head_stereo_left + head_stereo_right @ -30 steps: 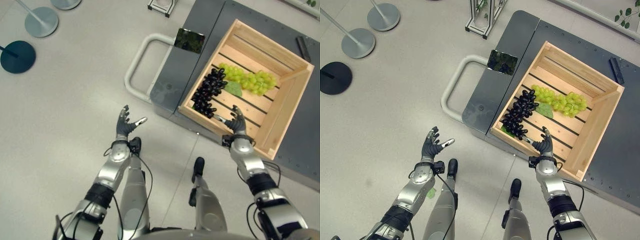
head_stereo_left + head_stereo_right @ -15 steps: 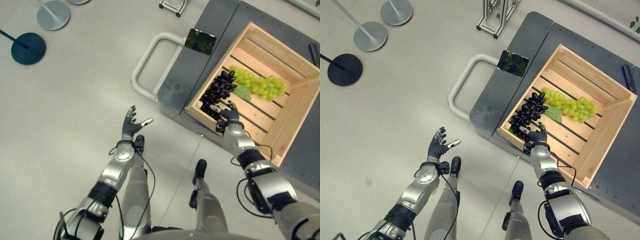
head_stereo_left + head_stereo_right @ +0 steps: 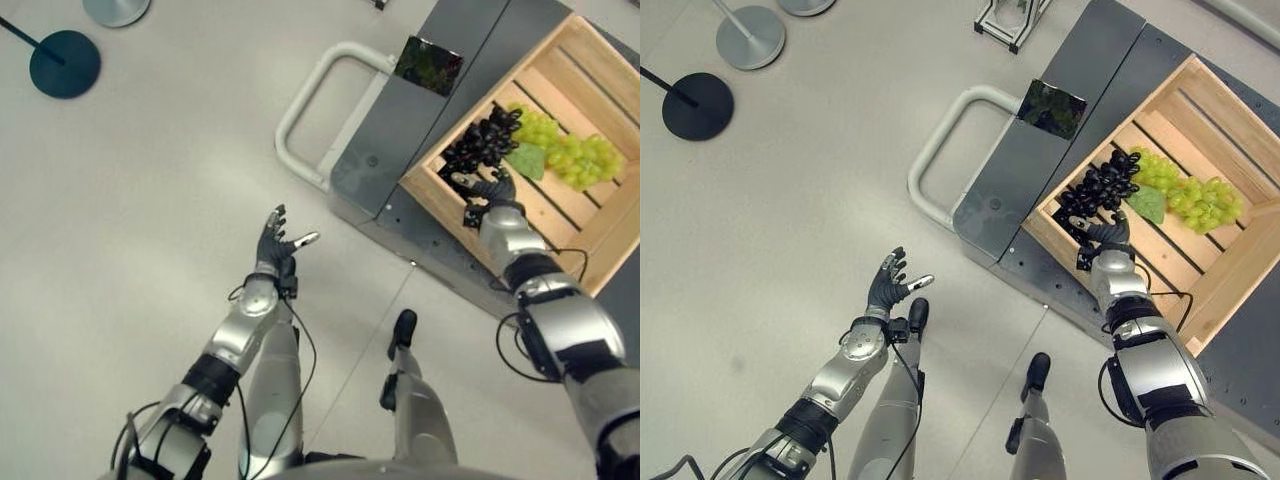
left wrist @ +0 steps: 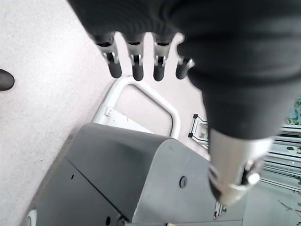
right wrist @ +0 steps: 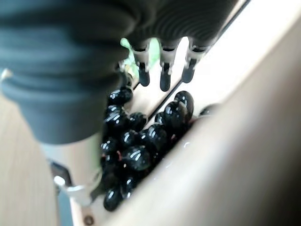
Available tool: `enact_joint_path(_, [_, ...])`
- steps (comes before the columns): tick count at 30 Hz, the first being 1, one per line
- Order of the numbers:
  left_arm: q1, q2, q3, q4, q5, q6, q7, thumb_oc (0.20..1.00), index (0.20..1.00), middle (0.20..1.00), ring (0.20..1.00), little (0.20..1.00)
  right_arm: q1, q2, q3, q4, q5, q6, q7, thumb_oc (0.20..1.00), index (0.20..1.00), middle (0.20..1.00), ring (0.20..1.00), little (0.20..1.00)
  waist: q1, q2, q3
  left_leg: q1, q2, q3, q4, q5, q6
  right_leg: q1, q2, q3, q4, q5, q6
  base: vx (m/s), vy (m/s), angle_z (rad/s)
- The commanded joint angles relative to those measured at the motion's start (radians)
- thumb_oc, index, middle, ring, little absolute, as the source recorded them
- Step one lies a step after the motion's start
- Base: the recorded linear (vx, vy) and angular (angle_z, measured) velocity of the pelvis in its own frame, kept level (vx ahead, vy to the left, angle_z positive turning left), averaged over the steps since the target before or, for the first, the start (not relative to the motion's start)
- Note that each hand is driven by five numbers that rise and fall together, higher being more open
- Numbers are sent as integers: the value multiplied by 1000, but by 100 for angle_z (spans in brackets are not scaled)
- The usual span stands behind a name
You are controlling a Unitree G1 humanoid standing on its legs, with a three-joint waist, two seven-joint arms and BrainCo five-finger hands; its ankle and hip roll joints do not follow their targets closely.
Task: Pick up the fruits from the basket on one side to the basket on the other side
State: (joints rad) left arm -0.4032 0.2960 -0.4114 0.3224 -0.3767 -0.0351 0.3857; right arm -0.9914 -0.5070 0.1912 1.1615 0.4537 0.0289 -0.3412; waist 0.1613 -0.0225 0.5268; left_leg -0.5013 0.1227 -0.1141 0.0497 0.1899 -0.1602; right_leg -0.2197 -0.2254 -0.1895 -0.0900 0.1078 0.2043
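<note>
No legible writing is seen on anything. At far left, round stand bases are seen on the pale grey floor. Next, the left robot hand is held over the floor w/ fingers spread apart, nothing in it. A white tubular handle is fixed to the dark grey metal cart surface. On that surface a pale slatted wooden crate is carried. Inside it, near the front wall, a glossy black grape bunch is lain, oval-berried; the right robot hand is held just above it, fingers straight, apart, not clamped. Further right, green grapes w/ a green leaf are seen, touching the black bunch.
</note>
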Motion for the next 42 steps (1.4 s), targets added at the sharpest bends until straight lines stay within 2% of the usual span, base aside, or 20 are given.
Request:
enact_joint_path(1, [-31, -29, -29, -73, -16, -61, -3, 1000, 1000, 1000, 1000, 1000, -47, -101, 39, 85, -2, 20, -26, 1000, 1000, 1000, 1000, 1000, 49, 48, -7, -14, -63, 12, -33, -40, 42, -1, 6, -16, 132, -187, -8, 19, -12, 4])
enact_joint_path(5, [-42, -31, -26, -74, -13, -63, -5, 1000, 1000, 1000, 1000, 1000, -52, -107, 52, 85, 6, 21, -13, 1000, 1000, 1000, 1000, 1000, 53, 43, -7, -22, -61, 5, -32, -40, 40, -1, 10, -23, 127, -189, -7, 24, -7, 3])
enact_joint_path(9, [-42, -34, -6, -70, -14, -63, -5, 1000, 1000, 1000, 1000, 1000, -9, -91, 62, 3, 39, 0, 11, 1000, 1000, 1000, 1000, 1000, 47, 20, -7, -17, -57, -1, -32, -43, 41, 11, 17, -27, 122, -190, -6, 35, -13, 6])
enact_joint_path(11, [-41, -31, 15, -65, -11, -60, -1, 1000, 1000, 1000, 1000, 1000, 50, -73, 68, -132, 47, -24, 7, 1000, 1000, 1000, 1000, 1000, 36, 1, -7, -13, -52, 1, -33, -44, 40, 11, 19, -26, 124, -190, -6, 15, -4, 1])
enact_joint_path(12, [-37, -29, 45, -62, -8, -55, 8, 1000, 1000, 1000, 1000, 1000, 129, -49, 60, -280, 53, -47, 12, 1000, 1000, 1000, 1000, 1000, 20, -16, -7, -10, -47, 2, -33, -46, 40, 9, 21, -25, 126, -189, -6, 0, 0, 0])
enact_joint_path(13, [-35, -29, 45, -62, -7, -54, 8, 1000, 1000, 1000, 1000, 1000, 135, -48, 58, -287, 51, -44, 9, 1000, 1000, 1000, 1000, 1000, 20, -17, -7, -8, -48, 2, -33, -46, 40, 11, 21, -25, 127, -190, -5, 26, 4, 5])
enact_joint_path(14, [-25, -27, 73, -60, 5, -48, 12, 1000, 1000, 1000, 1000, 1000, 238, -28, 34, -438, 56, -67, 18, 1000, 1000, 1000, 1000, 1000, 4, -32, -7, -3, -44, 5, -35, -48, 40, 12, 22, -23, 128, -189, -5, 0, 0, 0])
enact_joint_path(15, [-15, -25, 83, -61, 8, -45, 12, 1000, 1000, 1000, 1000, 1000, 294, -13, 14, -510, 57, -77, 21, 1000, 1000, 1000, 1000, 1000, -2, -40, -7, 3, -43, 4, -36, -49, 40, 17, 23, -23, 128, -190, -5, 0, 0, 0])
enact_joint_path(17, [-11, -24, 94, -59, 15, -43, 16, 1000, 1000, 1000, 1000, 1000, 340, -3, -2, -571, 52, -85, 19, 1000, 1000, 1000, 1000, 1000, -9, -48, -7, 6, -41, 5, -35, -50, 40, 19, 22, -23, 129, -190, -5, 0, 0, 0])
enact_joint_path(19, [0, -20, 125, -49, 26, -32, 16, 1000, 1000, 1000, 1000, 1000, 457, 22, -79, -711, 40, -108, 16, 1000, 1000, 1000, 1000, 1000, -29, -64, -7, 22, -39, 8, -34, -56, 43, 32, 22, -20, 132, -192, -5, -2, 26, -5])
enact_joint_path(23, [0, -4, 154, -41, 35, -25, 14, 1000, 1000, 1000, 1000, 1000, 560, 43, -160, -815, 11, -121, 7, 1000, 1000, 1000, 1000, 1000, -46, -81, -7, 56, -45, 17, -30, -69, 51, 58, 16, -12, 147, -197, -2, -9, 33, -1])
enact_joint_path(33, [-4, 32, 174, -55, 51, -11, -22, 1000, 1000, 1000, 1000, 1000, 663, 57, -252, -914, -13, -118, 11, 1000, 1000, 1000, 1000, 1000, -66, -107, -8, 139, -55, 39, -20, -98, 74, 106, 2, 7, 186, -201, 8, -25, 48, -6])
enact_joint_path(38, [-3, 58, 167, -67, 55, -6, -57, 1000, 1000, 1000, 1000, 1000, 692, 37, -289, -904, -8, -110, 24, 1000, 1000, 1000, 1000, 1000, -93, -110, -29, 189, -58, 56, 7, -134, 102, 86, 4, 43, 316, -215, 20, 2, 77, -9])
enact_joint_path(42, [-10, 68, 154, -64, 61, -3, -83, 1000, 1000, 1000, 1000, 1000, 699, -6, -322, -872, 13, -105, 33, 1000, 1000, 1000, 1000, 1000, -99, -111, -45, 214, -70, 63, 20, -154, 111, 99, 3, 45, 326, -230, 17, 17, 38, -4])
